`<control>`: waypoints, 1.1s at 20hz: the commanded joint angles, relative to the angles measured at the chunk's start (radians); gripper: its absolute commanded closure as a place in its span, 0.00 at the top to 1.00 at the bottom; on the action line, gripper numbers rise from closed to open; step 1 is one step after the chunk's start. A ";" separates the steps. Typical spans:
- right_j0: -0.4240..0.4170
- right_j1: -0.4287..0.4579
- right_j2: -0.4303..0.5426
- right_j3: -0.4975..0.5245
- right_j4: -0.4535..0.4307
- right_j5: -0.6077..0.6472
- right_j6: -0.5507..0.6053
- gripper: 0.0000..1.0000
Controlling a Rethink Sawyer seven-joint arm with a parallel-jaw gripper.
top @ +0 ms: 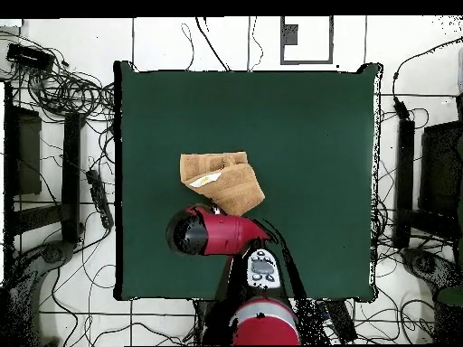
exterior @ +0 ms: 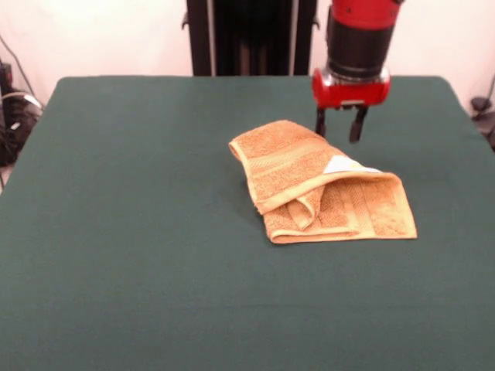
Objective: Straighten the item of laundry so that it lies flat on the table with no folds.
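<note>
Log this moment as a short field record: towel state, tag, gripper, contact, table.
towel: orange-tan terry-cloth hand towel, folded over itself in a bunched heap, not flat
tag: small white tag showing on top of the folds
gripper: black two-finger gripper on the red and black arm, fingers apart, empty
contact: front view shows gripper hanging behind the towel's far edge; touching cannot be told
table: dark green cloth-like table, towel near its middle

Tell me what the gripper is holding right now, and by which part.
Nothing is held. The gripper is open and empty, hanging just beyond the folded orange-tan terry-cloth towel on the dark green table.
</note>
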 commanded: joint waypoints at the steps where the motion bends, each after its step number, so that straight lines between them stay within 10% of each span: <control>1: 0.056 0.130 0.011 -0.123 0.055 -0.074 0.217 1.00; 22: 0.048 0.209 0.016 -0.179 0.077 -0.133 0.218 1.00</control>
